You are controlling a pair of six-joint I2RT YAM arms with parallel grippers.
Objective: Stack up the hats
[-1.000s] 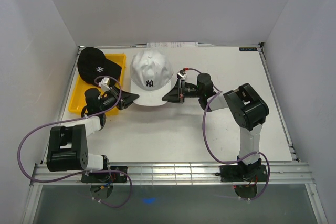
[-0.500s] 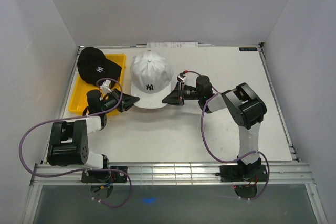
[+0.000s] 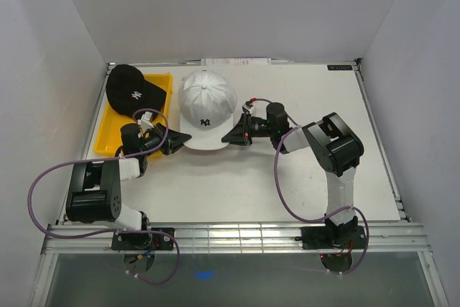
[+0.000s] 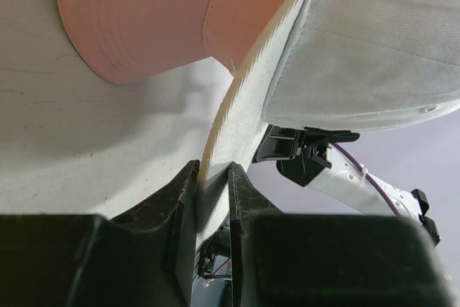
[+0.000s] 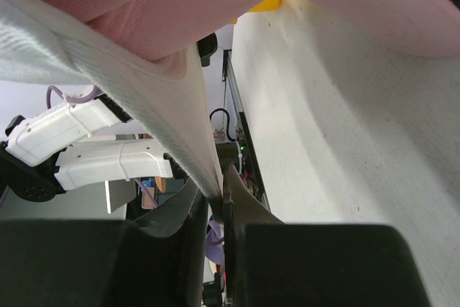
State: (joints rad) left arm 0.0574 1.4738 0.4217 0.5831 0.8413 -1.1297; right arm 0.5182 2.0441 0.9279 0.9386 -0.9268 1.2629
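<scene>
A white hat (image 3: 207,102) with a dark logo hangs between my two grippers. My left gripper (image 3: 177,139) is shut on the left edge of its brim (image 4: 237,127), and my right gripper (image 3: 233,136) is shut on the right edge (image 5: 205,170). Beneath the white hat lies a pink hat (image 4: 144,19), which also shows in the right wrist view (image 5: 180,5) and is hidden from above. A black hat (image 3: 129,91) with a white logo rests on the yellow tray (image 3: 106,134) at the back left.
The yellow tray's corner (image 5: 269,1) sits just left of the held hat. White walls close the table at the back and both sides. A strip of paper (image 3: 237,61) lies along the back edge.
Both grippers have shifted slightly with the white hat still held. The hat has tipped so its logo sits a little nearer to me. The black hat has not moved.
</scene>
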